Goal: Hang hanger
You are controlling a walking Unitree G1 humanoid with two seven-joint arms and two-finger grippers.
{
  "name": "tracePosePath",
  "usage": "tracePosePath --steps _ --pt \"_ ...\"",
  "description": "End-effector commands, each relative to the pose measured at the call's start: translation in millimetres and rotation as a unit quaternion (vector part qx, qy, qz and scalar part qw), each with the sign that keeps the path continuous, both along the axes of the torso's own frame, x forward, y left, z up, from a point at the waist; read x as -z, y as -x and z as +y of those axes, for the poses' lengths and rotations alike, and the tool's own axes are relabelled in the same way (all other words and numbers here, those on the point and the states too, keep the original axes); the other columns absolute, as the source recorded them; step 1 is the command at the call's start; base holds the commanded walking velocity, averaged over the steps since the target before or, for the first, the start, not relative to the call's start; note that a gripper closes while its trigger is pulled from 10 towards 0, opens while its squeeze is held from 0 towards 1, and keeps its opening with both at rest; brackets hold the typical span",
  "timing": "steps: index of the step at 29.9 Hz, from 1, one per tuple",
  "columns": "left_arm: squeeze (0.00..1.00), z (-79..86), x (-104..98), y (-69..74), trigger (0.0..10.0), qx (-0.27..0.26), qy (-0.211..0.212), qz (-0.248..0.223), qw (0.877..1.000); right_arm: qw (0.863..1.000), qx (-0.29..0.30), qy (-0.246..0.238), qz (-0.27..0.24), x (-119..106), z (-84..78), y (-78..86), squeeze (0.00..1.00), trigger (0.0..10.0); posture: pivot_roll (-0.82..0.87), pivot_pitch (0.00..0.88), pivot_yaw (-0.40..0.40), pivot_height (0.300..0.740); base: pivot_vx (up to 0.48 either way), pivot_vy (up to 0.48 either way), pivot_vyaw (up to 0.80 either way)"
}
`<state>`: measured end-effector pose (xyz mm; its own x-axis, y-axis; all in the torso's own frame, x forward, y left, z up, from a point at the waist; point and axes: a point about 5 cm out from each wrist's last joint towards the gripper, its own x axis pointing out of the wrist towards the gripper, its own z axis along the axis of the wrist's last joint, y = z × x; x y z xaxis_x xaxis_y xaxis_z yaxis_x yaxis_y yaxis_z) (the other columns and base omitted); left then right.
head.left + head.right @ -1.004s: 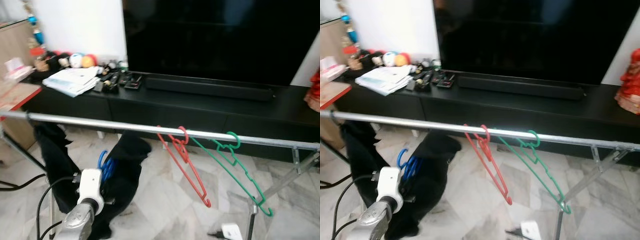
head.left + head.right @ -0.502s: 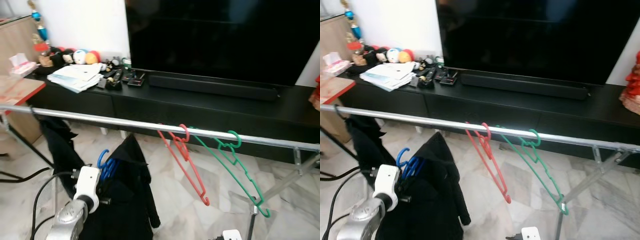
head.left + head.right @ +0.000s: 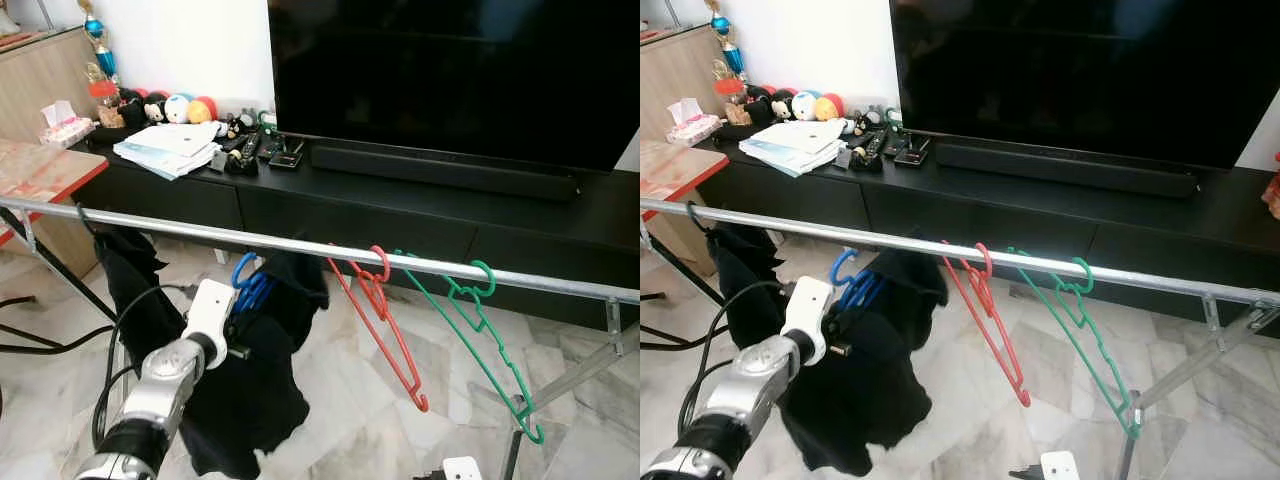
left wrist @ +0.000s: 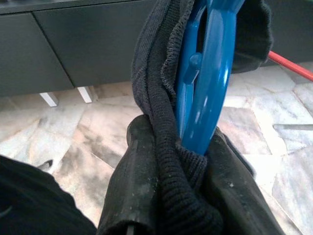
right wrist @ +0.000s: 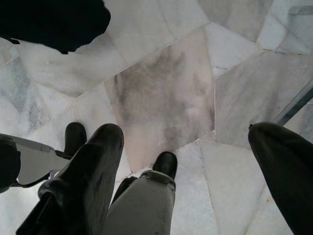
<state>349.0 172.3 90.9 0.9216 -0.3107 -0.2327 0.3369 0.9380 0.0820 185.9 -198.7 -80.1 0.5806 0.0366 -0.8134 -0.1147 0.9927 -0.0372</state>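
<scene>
The left gripper's (image 4: pixel 181 196) two black fingers (image 4: pixel 134 186) are squeezed tight on the blue hanger (image 4: pixel 208 93) and the black cloth (image 4: pixel 156 98) draped on it.

Left eye view: the left gripper (image 3: pixel 232 322) holds the blue hanger (image 3: pixel 245 285) up at about 9 o'clock, its hook just below the silver rail (image 3: pixel 200 228) — not on it yet. The black cloth (image 3: pixel 245 390) hangs down from it. Toward 3 o'clock, a red hanger (image 3: pixel 385 325) and a green hanger (image 3: pixel 480 330) hang on the rail. Behind is a black TV stand (image 3: pixel 420 215) with a big TV (image 3: pixel 450 80).

Right wrist view: the right gripper (image 5: pixel 193 166) hangs over the marble floor (image 5: pixel 166 88), its fingers (image 5: pixel 88 171) wide apart and holding nothing.
</scene>
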Motion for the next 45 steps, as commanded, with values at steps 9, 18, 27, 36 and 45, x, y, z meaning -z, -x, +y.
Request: tracePosePath --steps 9,18,27,36,45 --pt "0.00 -4.1 -17.7 -20.8 10.0 -0.050 0.008 -0.013 0.999 1.000 0.008 -0.005 0.003 0.8 3.4 -0.1 0.00 10.0 -0.07 0.068 0.075 0.740 0.000 0.000 0.00" --pt "0.00 -4.9 -15.2 -23.5 10.0 -0.083 0.027 0.004 0.996 1.000 0.007 -0.004 0.004 0.5 2.5 -0.5 0.00 10.0 -0.07 0.070 0.071 0.740 0.000 0.000 0.00" --pt "0.00 -10.0 -13.5 -29.0 10.0 -0.093 0.008 0.049 0.994 1.000 0.011 -0.005 0.003 0.3 3.0 -1.2 0.00 10.0 -0.07 0.077 0.080 0.740 0.000 0.000 0.00" --pt "0.00 -13.0 -9.3 -29.6 10.0 -0.082 -0.027 0.092 0.992 1.000 0.015 -0.009 0.003 0.3 3.7 -1.4 0.00 10.0 -0.06 0.082 0.090 0.740 0.000 0.000 0.00" --pt "0.00 -15.2 -8.0 -28.7 10.0 -0.099 -0.008 0.077 0.992 1.000 0.015 -0.011 0.004 1.0 5.0 -0.4 0.00 10.0 -0.06 0.083 0.092 0.740 0.000 0.000 0.00"
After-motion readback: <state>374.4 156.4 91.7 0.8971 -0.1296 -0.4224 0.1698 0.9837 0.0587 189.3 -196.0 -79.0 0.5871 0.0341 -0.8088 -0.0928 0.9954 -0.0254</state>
